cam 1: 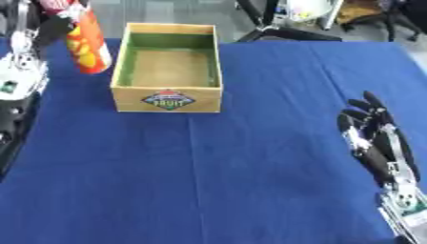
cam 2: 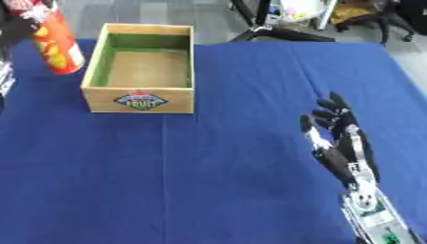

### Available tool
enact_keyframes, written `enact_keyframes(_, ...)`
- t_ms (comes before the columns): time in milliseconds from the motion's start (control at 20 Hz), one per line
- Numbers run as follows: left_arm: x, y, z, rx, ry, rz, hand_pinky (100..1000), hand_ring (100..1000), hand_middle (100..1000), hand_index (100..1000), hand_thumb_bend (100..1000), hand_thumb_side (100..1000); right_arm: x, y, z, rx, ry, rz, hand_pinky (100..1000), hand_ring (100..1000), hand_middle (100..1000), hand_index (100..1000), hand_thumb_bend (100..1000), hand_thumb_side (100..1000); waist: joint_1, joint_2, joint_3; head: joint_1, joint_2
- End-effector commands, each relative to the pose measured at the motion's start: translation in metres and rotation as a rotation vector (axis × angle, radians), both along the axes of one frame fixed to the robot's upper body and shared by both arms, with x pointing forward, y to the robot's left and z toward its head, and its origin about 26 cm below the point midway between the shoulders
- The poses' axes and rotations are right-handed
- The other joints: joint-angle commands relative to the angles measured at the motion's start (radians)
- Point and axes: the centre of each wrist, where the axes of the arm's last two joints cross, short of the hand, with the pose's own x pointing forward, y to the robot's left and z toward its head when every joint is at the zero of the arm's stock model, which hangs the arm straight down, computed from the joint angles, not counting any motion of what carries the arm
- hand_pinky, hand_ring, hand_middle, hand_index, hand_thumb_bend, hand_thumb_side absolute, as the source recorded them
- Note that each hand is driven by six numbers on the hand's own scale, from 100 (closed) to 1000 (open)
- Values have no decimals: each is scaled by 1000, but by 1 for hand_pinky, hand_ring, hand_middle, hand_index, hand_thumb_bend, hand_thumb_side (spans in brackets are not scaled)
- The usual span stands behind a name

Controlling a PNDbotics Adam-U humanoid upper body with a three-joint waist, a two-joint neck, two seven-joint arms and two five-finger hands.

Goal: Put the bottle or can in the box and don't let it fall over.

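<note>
While the left hand (cam 1: 52, 26) grips the tall red-and-orange cylindrical can (cam 1: 86, 42), tilted just left of the open wooden box (cam 1: 167, 102), it should straighten before lowering inside. Right hand (cam 2: 338, 138) rests open, lower right.

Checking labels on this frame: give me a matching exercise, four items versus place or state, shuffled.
Items:
1. can
2. box
3. left robot hand
4. right robot hand

States:
a. open, idle, fingers up, at the lower right
b. empty, green inner walls, fruit label on the front
c. red and orange, tilted, held up left of the box
d. curled round the can's top

Pairs: 1-c, 2-b, 3-d, 4-a
</note>
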Motion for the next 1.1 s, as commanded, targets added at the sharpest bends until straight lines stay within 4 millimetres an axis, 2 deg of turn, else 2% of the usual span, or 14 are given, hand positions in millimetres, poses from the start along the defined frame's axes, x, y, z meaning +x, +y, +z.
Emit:
enact_keyframes(50, -1, -21, 28, 32, -53, -85, 311, 295, 294, 673, 100, 298, 2, -3, 6, -4, -15, 0, 830, 818, 834, 1000, 358, 504, 3, -27, -5, 2, -9)
enact_keyframes(200, 1, -44, 21, 73, -23, -153, 317, 297, 297, 675, 100, 284, 2, -2, 5, -1, -12, 5, 830, 818, 834, 1000, 358, 504, 2, -30, -13, 5, -8)
enact_keyframes(400, 4, -58, 2, 125, 31, -189, 324, 297, 296, 675, 100, 254, 3, 0, 4, 0, -10, 9, 830, 818, 834, 1000, 358, 504, -1, -30, -25, 7, -11)
enact_keyframes(750, 8, -60, -19, 165, 25, -134, 326, 292, 288, 666, 100, 225, 3, 1, 4, 7, -8, 13, 830, 818, 834, 1000, 356, 507, -1, -23, -34, 10, -15)
enact_keyframes(1100, 6, -60, -31, 114, -50, -86, 358, 298, 280, 658, 100, 141, 3, 2, 4, 9, -9, 14, 830, 818, 834, 1000, 351, 510, -1, -17, -33, 6, -16)
